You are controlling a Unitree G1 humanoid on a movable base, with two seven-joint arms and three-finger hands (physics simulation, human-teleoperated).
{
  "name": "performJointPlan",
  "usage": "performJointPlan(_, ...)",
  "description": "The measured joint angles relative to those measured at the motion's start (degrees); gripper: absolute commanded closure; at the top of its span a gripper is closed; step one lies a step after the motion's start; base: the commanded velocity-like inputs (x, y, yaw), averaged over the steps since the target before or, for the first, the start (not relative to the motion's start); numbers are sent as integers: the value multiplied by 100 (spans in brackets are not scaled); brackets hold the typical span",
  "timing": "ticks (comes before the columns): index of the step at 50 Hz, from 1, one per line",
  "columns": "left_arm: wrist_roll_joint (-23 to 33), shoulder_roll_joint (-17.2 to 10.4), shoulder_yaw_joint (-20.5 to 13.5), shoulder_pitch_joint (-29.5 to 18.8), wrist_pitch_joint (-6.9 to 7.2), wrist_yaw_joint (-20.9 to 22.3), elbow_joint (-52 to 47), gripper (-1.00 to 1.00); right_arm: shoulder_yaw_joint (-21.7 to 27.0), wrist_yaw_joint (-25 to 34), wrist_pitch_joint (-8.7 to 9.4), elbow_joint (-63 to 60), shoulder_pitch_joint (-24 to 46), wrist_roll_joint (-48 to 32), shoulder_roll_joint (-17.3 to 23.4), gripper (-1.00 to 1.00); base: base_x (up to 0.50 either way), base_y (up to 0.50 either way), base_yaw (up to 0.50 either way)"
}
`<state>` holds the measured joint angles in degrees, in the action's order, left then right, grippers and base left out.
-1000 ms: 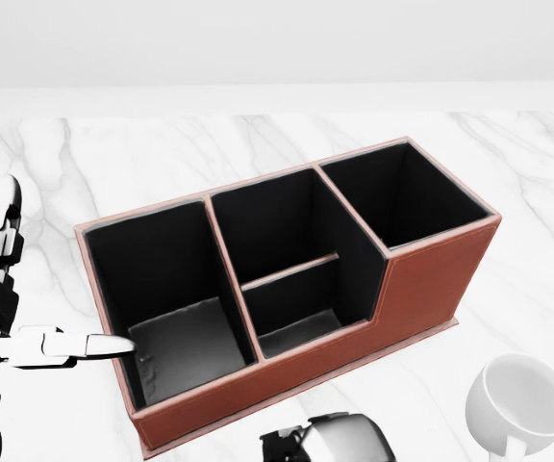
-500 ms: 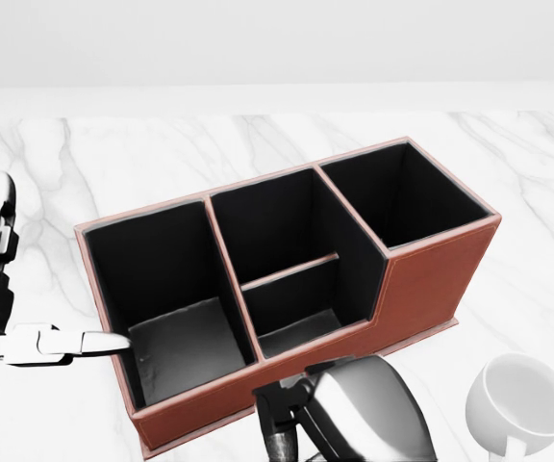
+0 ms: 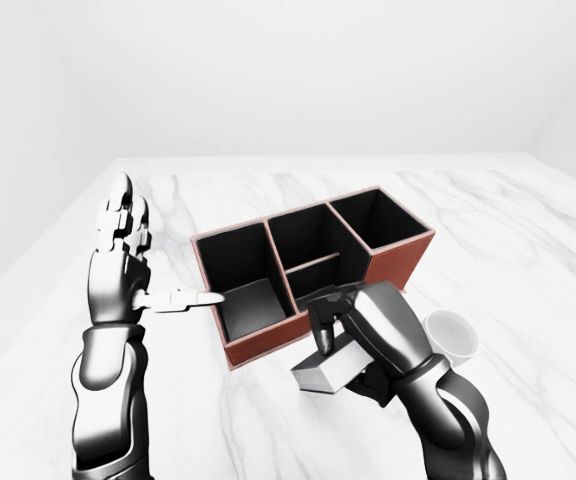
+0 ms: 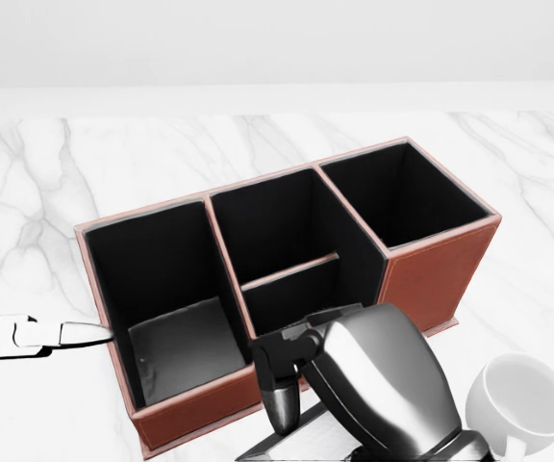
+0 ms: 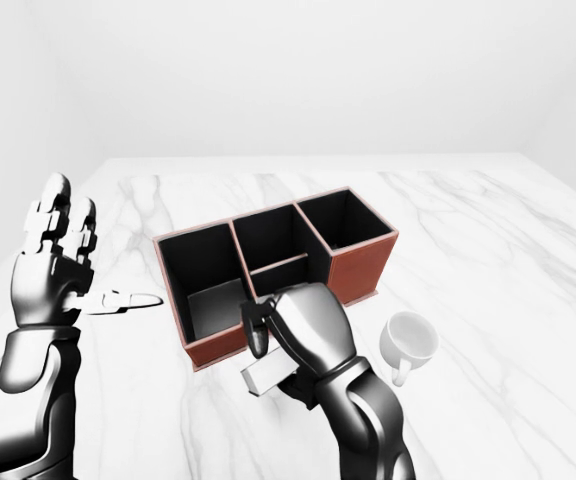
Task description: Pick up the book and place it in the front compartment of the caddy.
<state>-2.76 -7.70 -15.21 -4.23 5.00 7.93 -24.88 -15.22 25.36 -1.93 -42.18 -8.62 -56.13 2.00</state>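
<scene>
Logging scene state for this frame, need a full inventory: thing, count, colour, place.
caddy: 1, red-brown outside, black inside, middle of the left-eye view, on the table.
book: 1, grey-white, held below the caddy's low edge in the left-eye view.
cup: 1, white, right of the book.
table: 1, white marble, under everything.
right hand: 1, dark metallic, fingers closed round the book.
left hand: 1, dark and white, open, raised left of the caddy.

Right hand (image 3: 363, 335) grips the book (image 3: 333, 368) beside the caddy (image 3: 308, 265).
</scene>
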Motion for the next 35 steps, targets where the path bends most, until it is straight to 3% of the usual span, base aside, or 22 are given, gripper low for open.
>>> performJointPlan(23, -133, -182, -267, -126, 0, -2, -76, -100, 283, 521, 539, 45, 1052, -55, -274, 100, 0, 0, 0)
performJointPlan(35, -160, -246, -354, -162, 0, 2, -48, -100, 449, 626, 693, 320, 1622, -103, -344, 100, 0, 0, 0)
